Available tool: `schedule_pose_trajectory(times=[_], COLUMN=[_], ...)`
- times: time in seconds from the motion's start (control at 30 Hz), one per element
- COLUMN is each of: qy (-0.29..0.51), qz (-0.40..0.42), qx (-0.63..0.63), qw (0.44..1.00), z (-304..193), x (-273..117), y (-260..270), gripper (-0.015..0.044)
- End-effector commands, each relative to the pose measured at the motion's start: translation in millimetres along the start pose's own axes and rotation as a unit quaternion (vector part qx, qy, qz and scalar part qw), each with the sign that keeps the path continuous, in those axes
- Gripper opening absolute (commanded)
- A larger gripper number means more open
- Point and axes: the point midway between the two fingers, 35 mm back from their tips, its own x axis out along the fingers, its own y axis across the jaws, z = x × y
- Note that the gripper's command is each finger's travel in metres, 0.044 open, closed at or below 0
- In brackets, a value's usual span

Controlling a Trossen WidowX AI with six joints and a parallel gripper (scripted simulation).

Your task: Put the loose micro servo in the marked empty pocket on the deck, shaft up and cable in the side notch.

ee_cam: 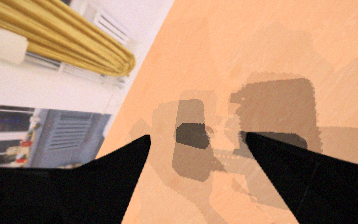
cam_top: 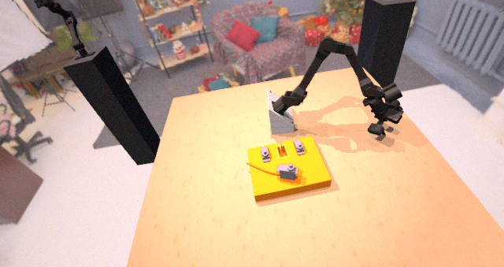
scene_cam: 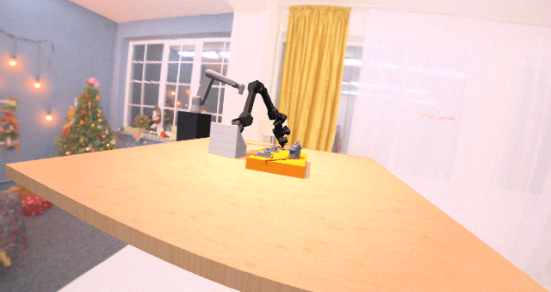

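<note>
The loose grey micro servo (cam_top: 287, 172) (scene_cam: 295, 151) stands on top of the yellow deck (cam_top: 315, 174) (scene_cam: 275, 168), its shaft side appearing to face up. Its orange cable (cam_top: 261, 168) runs left across the deck to the edge. The marked pocket (cam_top: 282, 151) is empty and lies between two seated servos, one on the left (cam_top: 265, 154) and one on the right (cam_top: 299, 147). My gripper (cam_top: 383, 132) (ee_cam: 197, 138) is open and empty, above the table to the right of the deck and away from the servo. The wrist view shows only wood and shadows between the fingers.
A grey wedge-shaped holder (cam_top: 281, 124) (scene_cam: 225, 140) stands at my arm's base, just behind the deck. The wooden table's (cam_top: 205, 220) (scene_cam: 215, 206) right edge is near the gripper. Black pedestals (cam_top: 114, 105) (cam_top: 383, 38) with other arms stand beyond the table.
</note>
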Motion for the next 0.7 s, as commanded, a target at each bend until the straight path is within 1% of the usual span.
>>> schedule_pose_trajectory(times=[0.0,0.23,0.43,0.53,0.67], qy=[-0.013,-0.003,0.015,0.017,0.051], qz=[-0.036,-0.109,-0.188,-0.211,-0.247], qx=[-0.022,-0.095,-0.137,-0.149,-0.176], qw=[0.999,0.99,0.972,0.966,0.952], z=[16,39,60,67,71], x=[0,-5,-26,-37,-52], y=[-25,-82,-147,-167,-203], gripper=[0.044,0.044,0.044,0.044,0.044])
